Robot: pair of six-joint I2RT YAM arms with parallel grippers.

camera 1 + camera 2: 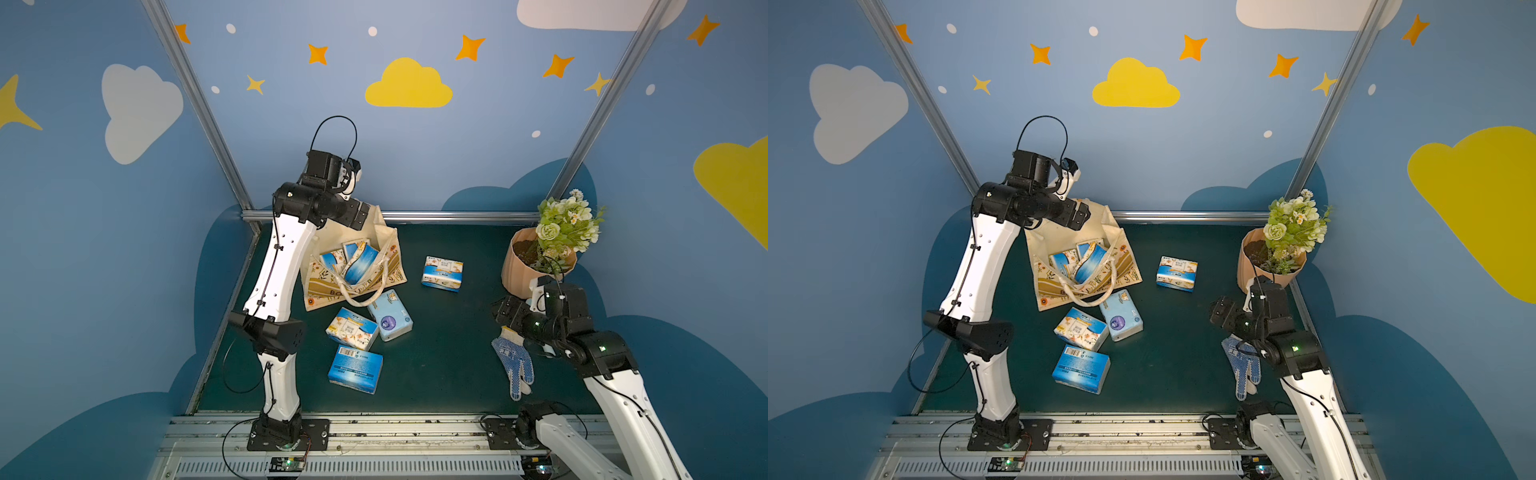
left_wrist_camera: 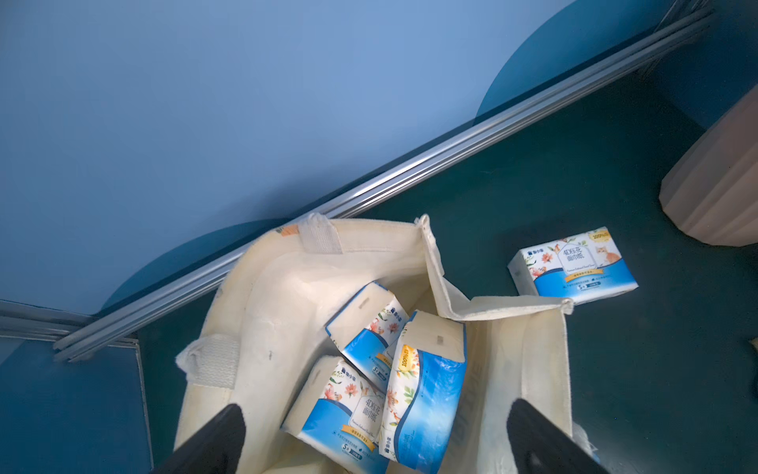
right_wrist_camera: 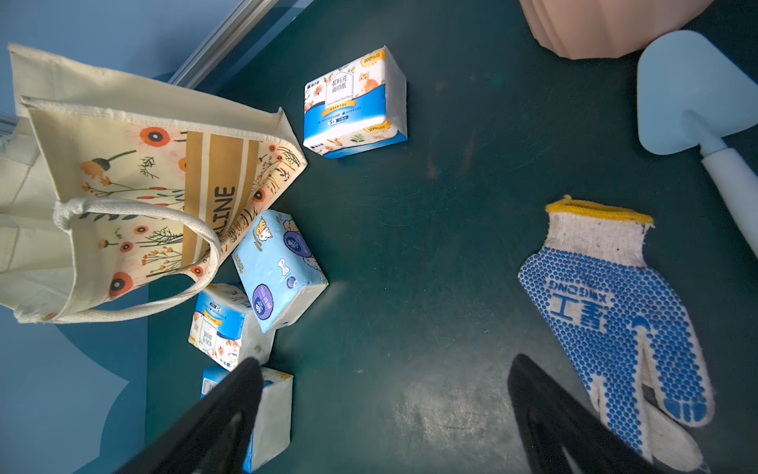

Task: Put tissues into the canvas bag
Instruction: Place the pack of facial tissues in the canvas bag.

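The left gripper [image 2: 375, 406] holds its black fingers [image 2: 217, 435] wide apart and empty, bases cut off, above the open cream floral-print canvas bag [image 2: 270, 295]. Three blue-and-white soft plastic tissue packs [image 2: 426, 390] overlap inside, lower ends out of view. The right gripper [image 3: 385, 361], also spread and empty, hangs over the dark green mat [image 3: 430, 254]; one finger [image 3: 225, 410] covers part of a blue barcode-printed pack [image 3: 275, 410]. Just beside the bag lie a pale blue purple-circle pack [image 3: 279, 271] and a floral pack [image 3: 217, 328]; another floral pack [image 3: 355, 102] lies apart. The bag's lettering is partly hidden.
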